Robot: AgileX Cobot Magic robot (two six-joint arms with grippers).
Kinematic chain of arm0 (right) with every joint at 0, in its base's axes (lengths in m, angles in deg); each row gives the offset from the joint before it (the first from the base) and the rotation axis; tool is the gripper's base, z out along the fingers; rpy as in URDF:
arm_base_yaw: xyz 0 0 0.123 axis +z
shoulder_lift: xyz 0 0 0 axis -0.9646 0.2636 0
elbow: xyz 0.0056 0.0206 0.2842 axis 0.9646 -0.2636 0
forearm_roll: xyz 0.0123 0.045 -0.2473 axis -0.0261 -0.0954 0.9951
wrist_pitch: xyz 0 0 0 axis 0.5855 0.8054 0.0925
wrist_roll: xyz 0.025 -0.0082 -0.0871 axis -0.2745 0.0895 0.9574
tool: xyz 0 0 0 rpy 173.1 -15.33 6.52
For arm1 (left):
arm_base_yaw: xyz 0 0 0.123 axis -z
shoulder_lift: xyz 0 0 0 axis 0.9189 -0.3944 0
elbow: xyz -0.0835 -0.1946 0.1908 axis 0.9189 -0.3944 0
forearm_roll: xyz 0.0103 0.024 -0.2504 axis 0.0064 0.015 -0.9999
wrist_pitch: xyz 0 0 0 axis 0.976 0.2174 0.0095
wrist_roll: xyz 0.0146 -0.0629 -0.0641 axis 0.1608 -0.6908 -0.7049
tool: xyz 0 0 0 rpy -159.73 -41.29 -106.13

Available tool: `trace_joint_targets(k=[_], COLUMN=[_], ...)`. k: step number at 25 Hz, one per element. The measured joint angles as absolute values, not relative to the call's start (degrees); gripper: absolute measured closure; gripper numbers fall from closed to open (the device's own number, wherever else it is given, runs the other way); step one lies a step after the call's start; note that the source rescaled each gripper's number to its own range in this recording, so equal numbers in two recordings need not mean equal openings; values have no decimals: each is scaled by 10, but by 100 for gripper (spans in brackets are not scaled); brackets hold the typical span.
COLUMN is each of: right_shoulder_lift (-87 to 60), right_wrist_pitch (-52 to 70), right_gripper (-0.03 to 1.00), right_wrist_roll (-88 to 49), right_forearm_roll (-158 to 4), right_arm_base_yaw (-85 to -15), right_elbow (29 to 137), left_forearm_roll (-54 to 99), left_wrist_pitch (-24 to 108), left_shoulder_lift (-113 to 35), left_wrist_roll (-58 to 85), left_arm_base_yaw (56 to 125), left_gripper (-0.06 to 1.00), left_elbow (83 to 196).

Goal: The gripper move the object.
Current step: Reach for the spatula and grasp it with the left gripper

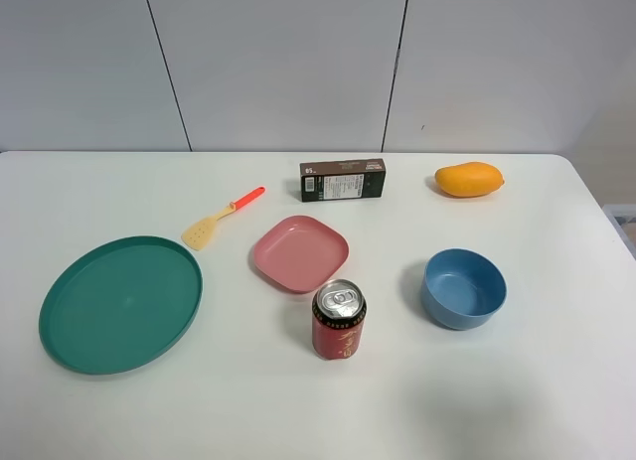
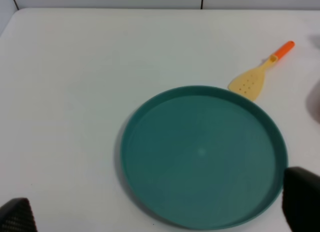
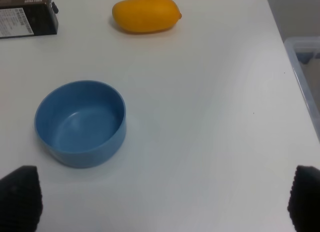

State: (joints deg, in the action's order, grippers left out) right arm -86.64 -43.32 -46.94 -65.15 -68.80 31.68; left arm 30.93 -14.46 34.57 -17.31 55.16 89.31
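The spatula (image 1: 221, 219) lies flat on the white table, its pale yellow slotted blade just beyond the green plate's (image 1: 119, 303) far right rim and its orange-red handle pointing away toward the back. It also shows in the left wrist view (image 2: 257, 74). My left gripper (image 2: 160, 212) is open and empty, with dark fingertips (image 2: 301, 199) wide apart at the near side of the green plate (image 2: 150, 157). My right gripper (image 3: 162, 199) is open and empty near the blue bowl (image 3: 80, 123). Neither gripper shows in the exterior high view.
A pink square plate (image 1: 299, 252) sits mid-table with a red can (image 1: 339, 319) in front of it. A dark box (image 1: 343, 180) and an orange mango (image 1: 468, 179) lie at the back. The blue bowl (image 1: 463, 287) stands to the right. A clear bin (image 3: 305, 66) is past the table's right edge.
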Motion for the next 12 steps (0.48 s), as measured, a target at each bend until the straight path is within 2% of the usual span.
trace_joint_targets(k=[12], right_shoulder_lift=[-866], right_wrist_pitch=[-433], right_gripper=[-3], right_wrist_roll=[-469], right_forearm_roll=[-652], right_arm_base_yaw=[-688], right_elbow=[317], left_forearm_roll=[309], left_wrist_pitch=[-145], left_shoulder_lift=[346], left_wrist_roll=[-173], left_arm_base_yaw=[552], left_gripper=[-6], left_elbow=[893])
